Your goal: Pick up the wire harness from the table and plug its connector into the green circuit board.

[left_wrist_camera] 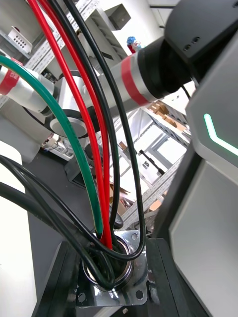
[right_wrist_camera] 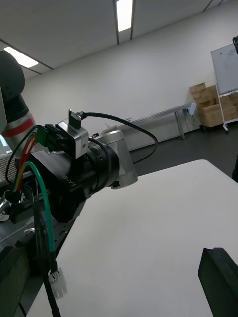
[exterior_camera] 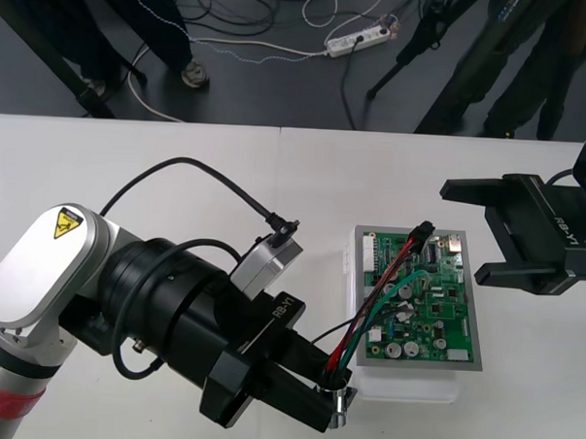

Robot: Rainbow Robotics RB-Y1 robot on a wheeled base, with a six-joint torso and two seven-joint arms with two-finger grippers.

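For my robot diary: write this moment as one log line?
left fingers shut on socket | wires cross board | plug at board's far edge | right fingers open beside board

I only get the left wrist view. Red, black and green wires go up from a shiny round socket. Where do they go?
Observer: Across the green circuit board, the red ones to the black plug near its far edge, the green one to a white plug.
Operator: Where is the socket?
Observer: The left gripper holds the socket beside the near left corner of the white base.
Operator: And the other arm?
Observer: The right gripper is open, right of the board, apart from it.
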